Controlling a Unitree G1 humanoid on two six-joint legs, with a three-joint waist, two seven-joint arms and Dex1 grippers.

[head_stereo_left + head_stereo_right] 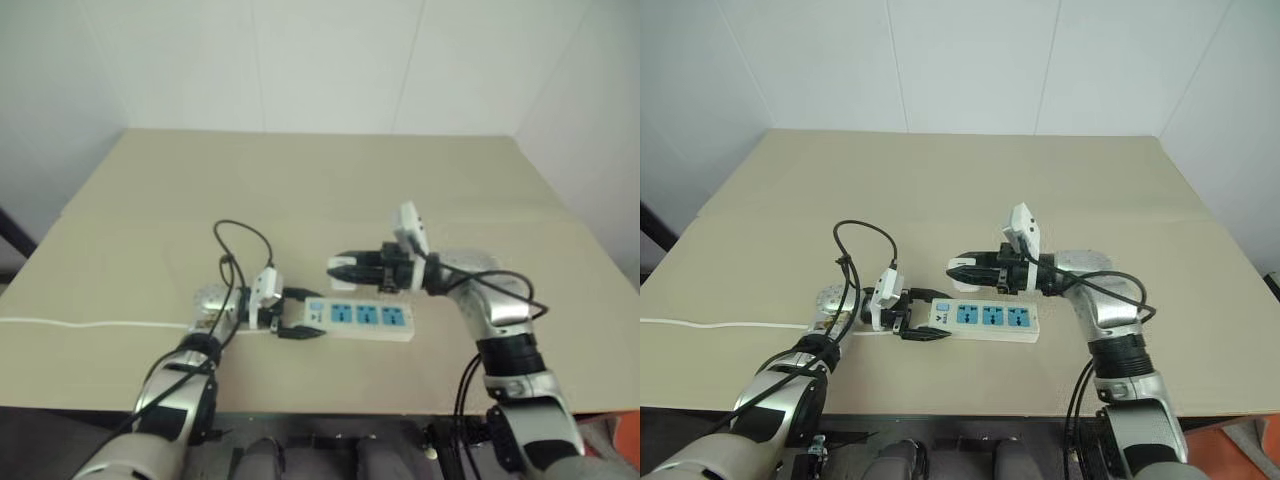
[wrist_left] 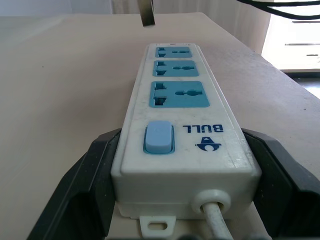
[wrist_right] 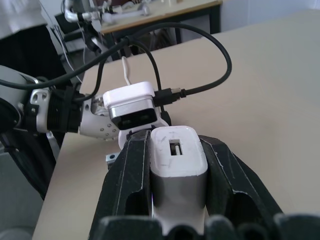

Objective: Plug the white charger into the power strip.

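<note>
Charger held above strip, strip clamped at switch end.
Right fingers (image 1: 958, 268) grip white charger (image 3: 177, 162), hovering over power strip (image 1: 985, 318) on worktop (image 1: 940, 190); left fingers (image 2: 90, 185) closed on strip's switch end.

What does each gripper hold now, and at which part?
The left gripper clamps the long white power strip at its switch end. The right gripper holds the small white boxy charger by its two sides.
</note>
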